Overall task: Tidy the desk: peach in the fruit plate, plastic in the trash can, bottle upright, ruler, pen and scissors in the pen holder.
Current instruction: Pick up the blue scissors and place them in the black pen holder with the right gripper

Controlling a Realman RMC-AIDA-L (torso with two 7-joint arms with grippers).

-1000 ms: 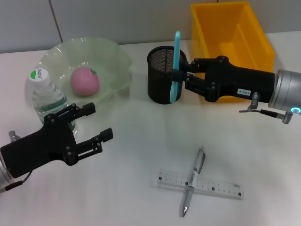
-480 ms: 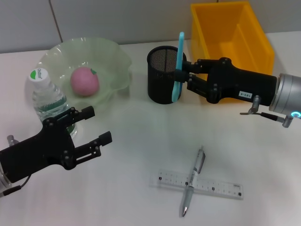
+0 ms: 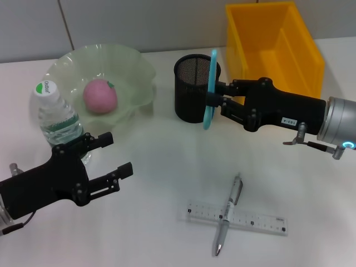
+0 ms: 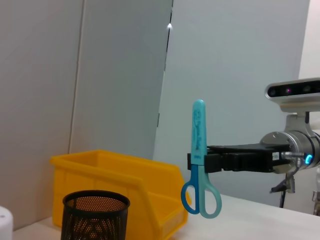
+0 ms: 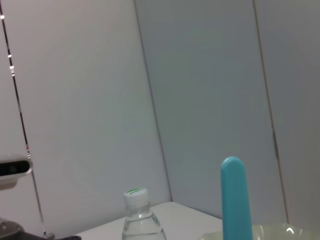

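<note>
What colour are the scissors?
Light blue scissors, darker blue inside the handles; clearest in the left wrist view.

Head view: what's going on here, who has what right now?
The right gripper holds the blue scissors upright, handles down, beside the black mesh pen holder, not yet inside it. The left gripper hangs open and empty near the upright water bottle. The peach already sits in the green fruit plate. The pen lies across the ruler on the desk, untouched. The yellow bin stands behind the right arm.
</note>
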